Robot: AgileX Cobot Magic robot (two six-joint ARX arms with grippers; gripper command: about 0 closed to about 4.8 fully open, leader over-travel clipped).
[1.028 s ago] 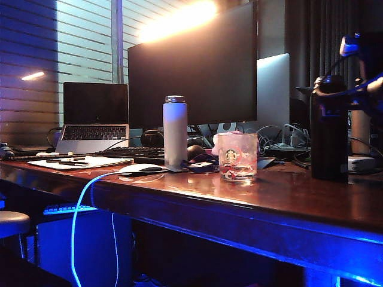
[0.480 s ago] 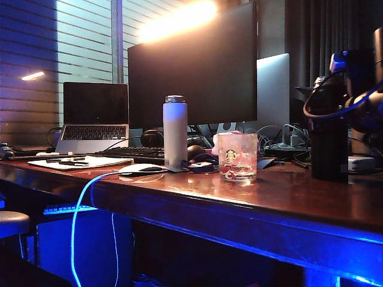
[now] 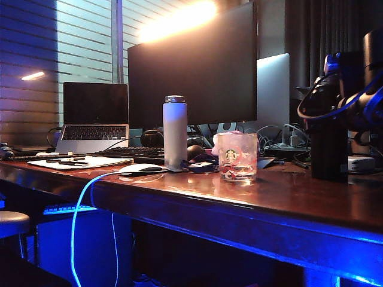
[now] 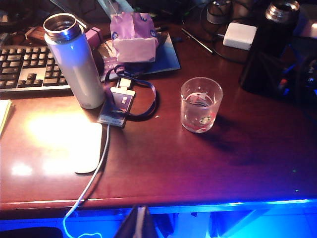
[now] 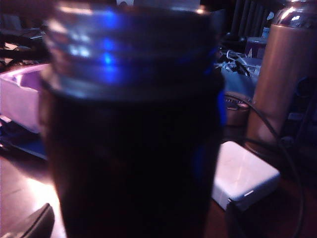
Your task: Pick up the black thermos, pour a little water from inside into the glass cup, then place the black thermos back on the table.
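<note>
While black thermos (image 4: 274, 42) stands uncapped, glass cup (image 4: 201, 104) near-empty

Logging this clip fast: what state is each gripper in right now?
Left gripper: high above the table, shut, holding nothing.
Right gripper: open around the black thermos, no grip visible yet.

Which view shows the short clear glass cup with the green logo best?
The left wrist view: the short clear glass cup stands whole, seen from above, apart from the tall black thermos. The exterior view shows it side-on with its logo facing. The right wrist view misses it; the thermos fills the frame.
</note>
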